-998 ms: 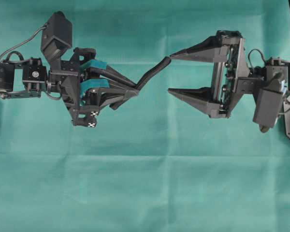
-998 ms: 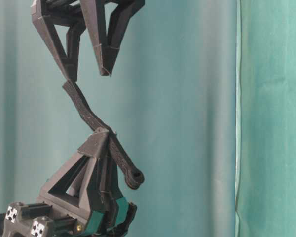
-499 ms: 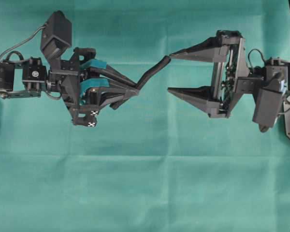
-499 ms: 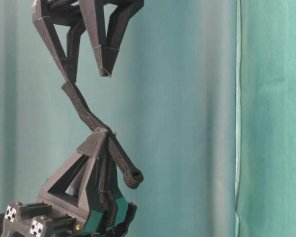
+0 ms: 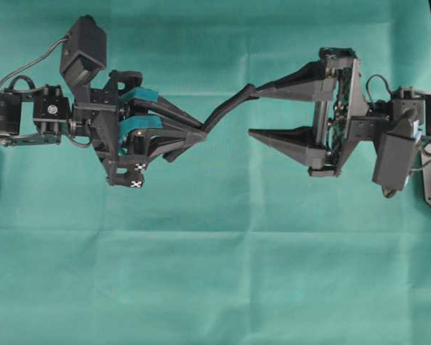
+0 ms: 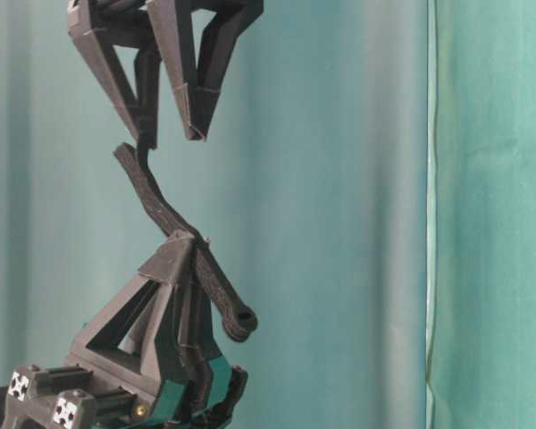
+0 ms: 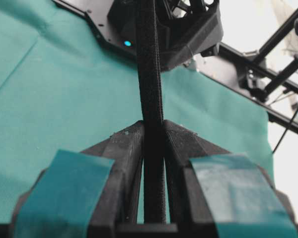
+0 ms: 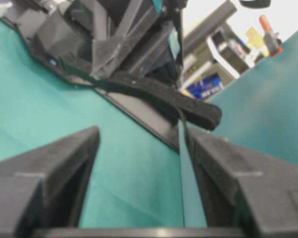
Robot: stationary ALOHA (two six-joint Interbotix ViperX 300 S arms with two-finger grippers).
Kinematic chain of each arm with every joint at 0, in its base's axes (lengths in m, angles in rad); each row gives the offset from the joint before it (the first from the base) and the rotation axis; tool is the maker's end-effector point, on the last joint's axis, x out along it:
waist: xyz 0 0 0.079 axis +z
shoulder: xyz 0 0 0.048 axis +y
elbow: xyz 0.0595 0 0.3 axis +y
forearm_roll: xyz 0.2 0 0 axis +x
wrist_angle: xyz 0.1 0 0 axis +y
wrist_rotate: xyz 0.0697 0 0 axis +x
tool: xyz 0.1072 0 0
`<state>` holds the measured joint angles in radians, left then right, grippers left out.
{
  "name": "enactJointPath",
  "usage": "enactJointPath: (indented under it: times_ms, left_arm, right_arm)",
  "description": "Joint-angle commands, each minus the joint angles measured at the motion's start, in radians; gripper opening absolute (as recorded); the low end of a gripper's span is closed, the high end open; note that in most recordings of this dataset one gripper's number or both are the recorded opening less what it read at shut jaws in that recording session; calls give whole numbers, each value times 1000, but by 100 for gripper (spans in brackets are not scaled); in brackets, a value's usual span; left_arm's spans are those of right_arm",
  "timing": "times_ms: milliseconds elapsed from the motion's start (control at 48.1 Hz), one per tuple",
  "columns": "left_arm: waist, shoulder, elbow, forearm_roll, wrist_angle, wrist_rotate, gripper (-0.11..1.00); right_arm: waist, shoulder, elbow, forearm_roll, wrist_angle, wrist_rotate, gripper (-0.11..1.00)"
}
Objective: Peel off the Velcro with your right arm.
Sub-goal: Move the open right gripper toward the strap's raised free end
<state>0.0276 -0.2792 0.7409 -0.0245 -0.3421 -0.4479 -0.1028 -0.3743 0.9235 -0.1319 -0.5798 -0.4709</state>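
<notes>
1. Left gripper [image 5: 198, 134] clenches the Velcro [image 5: 226, 109], which stretches from it toward the right gripper [image 5: 253, 111].
2. Right gripper's 2 fingers stand apart, strap tip beside 1 finger.

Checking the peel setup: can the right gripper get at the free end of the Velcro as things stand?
Probably yes. The left gripper pins the Velcro, whose free end lies against one finger of the right gripper; the jaws show a gap, nothing between.
</notes>
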Motion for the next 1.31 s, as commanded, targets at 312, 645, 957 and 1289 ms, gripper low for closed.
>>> enactJointPath:
  times_ms: [312, 645, 957, 1289]
  left_arm:
    - [3, -18, -9, -2, -11, -11, 10]
    - [3, -18, -2, -2, -11, -21, 10]
    - [3, -20, 2, -2, -11, -21, 10]
    - [3, -20, 0, -2, -11, -23, 10]
  right_arm:
    - [3, -5, -9, 0, -52, 2, 11]
    - [3, -5, -11, 0, -78, 2, 11]
    - [2, 12, -14, 0, -78, 2, 11]
    - [-3, 21, -15, 0, -118, 2, 8]
